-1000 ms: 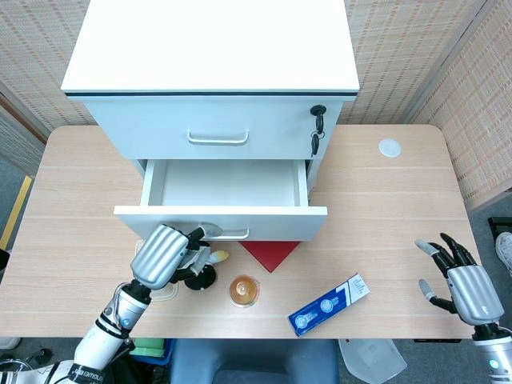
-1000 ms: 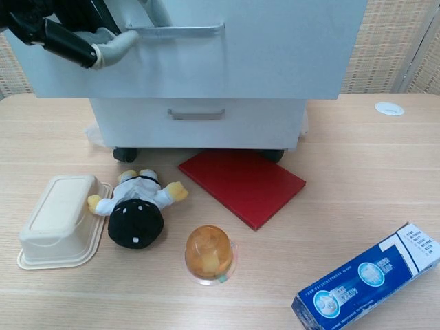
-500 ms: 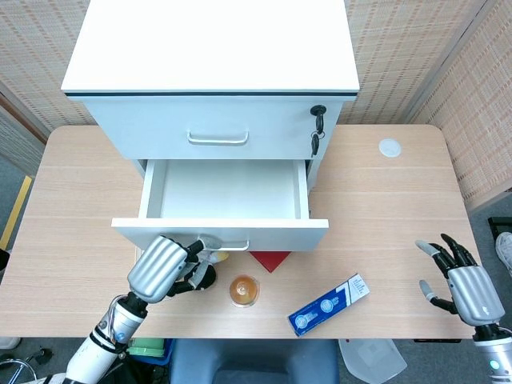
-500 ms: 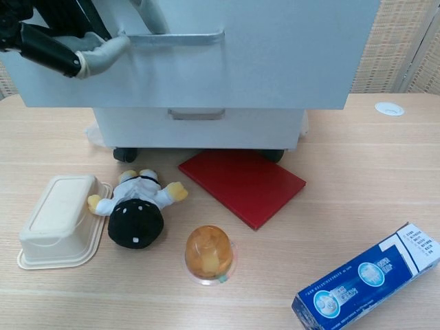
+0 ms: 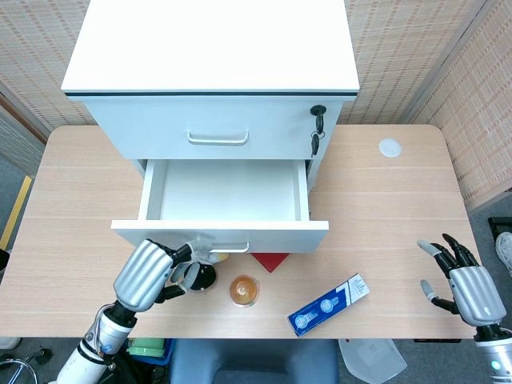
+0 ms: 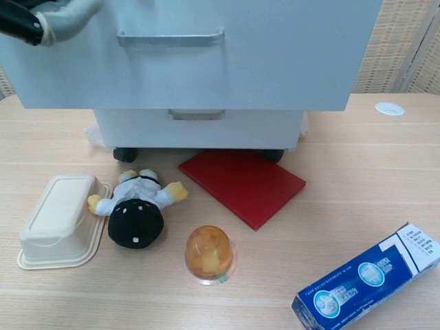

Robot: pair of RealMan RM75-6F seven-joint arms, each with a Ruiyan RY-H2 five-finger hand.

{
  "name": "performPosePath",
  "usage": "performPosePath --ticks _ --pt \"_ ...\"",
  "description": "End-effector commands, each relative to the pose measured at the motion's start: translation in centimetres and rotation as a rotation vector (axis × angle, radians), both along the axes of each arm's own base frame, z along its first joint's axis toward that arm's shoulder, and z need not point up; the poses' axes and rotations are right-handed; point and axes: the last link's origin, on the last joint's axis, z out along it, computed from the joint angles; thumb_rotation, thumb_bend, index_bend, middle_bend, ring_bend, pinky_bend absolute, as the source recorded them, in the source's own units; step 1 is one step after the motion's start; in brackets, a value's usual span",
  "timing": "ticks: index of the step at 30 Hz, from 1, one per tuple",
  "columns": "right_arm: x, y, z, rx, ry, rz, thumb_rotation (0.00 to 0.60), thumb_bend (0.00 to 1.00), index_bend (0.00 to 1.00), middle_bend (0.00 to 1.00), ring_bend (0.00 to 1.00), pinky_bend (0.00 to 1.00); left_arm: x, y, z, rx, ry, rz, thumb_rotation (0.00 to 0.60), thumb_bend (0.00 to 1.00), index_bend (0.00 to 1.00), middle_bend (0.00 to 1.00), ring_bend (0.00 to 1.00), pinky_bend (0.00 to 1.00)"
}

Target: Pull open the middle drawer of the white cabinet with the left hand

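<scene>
- two views, head view first: the middle drawer (image 5: pixel 222 192) of the white cabinet (image 5: pixel 212 80) stands pulled well out toward the near edge, its inside bare.
- the left hand (image 5: pixel 148 272) sits just near and left of the drawer front; its fingers curl in and seem to hold nothing, and the handle (image 5: pixel 228 244) looks free.
- risk: if this hand drifts back up it could knock the drawer front and push it shut, since nothing holds it.
- the right hand (image 5: pixel 468 284) rests at the near right, fingers spread and empty, well apart from everything.
- chest view: only a grey fingertip shows at the top left corner, apart from the drawer handle (image 6: pixel 170 36).
- the open drawer front overhangs the red board (image 6: pixel 242 184), and the plush doll (image 6: pixel 137 210) lies near it.
- risk: lowering the left arm carelessly could sweep the doll, the beige tub (image 6: pixel 58 220) or the jelly cup (image 6: pixel 210 253) across the table (image 6: pixel 357 179).
- risk: pulling further might tip the cabinet forward on its castors.
</scene>
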Motion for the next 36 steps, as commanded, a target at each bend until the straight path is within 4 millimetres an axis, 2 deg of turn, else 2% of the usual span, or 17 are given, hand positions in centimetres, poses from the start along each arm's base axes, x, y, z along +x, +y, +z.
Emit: performPosePath --ticks 1,4,8,19,25,29,31,34,36 --pt "0.0 0.0 0.0 0.001 -0.001 0.001 0.600 0.33 0.17 0.22 0.11 0.14 -1.3 -0.4 0.5 0.029 -0.002 0.022 0.600 0.53 0.45 0.82 0.91 1.00" --pt "0.0 -0.1 0.0 0.000 -0.002 0.003 0.600 0.33 0.17 0.22 0.11 0.14 -2.8 -0.5 0.8 0.060 0.019 0.054 0.600 0.53 0.57 0.82 0.89 1.00" --pt "0.1 -0.1 0.0 -0.001 -0.003 0.006 0.600 0.33 0.17 0.22 0.11 0.14 -5.1 -0.8 1.1 0.088 0.053 0.112 0.600 0.53 0.65 0.82 0.88 1.00" --pt "0.2 -0.6 -0.2 0.008 -0.003 0.010 0.600 0.33 0.17 0.22 0.11 0.14 -11.3 -2.8 2.0 0.095 0.178 0.315 0.600 0.53 0.67 0.82 0.86 1.00" --pt "0.1 -0.8 -0.5 0.017 -0.004 0.011 0.600 0.33 0.17 0.22 0.11 0.14 -15.0 -3.2 2.6 0.140 0.250 0.464 0.600 0.53 0.65 0.79 0.82 0.85" --pt "0.1 -1.0 -0.4 0.015 -0.003 0.012 0.600 0.33 0.17 0.22 0.11 0.14 -17.5 -3.3 3.1 0.208 0.287 0.569 0.600 0.51 0.58 0.74 0.75 0.72" --pt "0.1 -1.0 -0.3 0.013 -0.001 0.012 0.600 0.33 0.17 0.22 0.11 0.14 -18.6 -3.4 3.2 0.225 0.313 0.603 0.600 0.46 0.48 0.65 0.66 0.62" --pt "0.1 -1.1 -0.3 0.014 0.000 0.010 0.600 0.33 0.17 0.22 0.11 0.14 -20.1 -3.6 3.2 0.220 0.376 0.646 0.600 0.36 0.24 0.35 0.40 0.40" --pt "0.1 -1.1 -0.4 0.021 0.000 0.005 0.600 0.33 0.17 0.22 0.11 0.14 -21.0 -3.6 3.2 0.214 0.414 0.668 0.600 0.34 0.16 0.22 0.28 0.30"
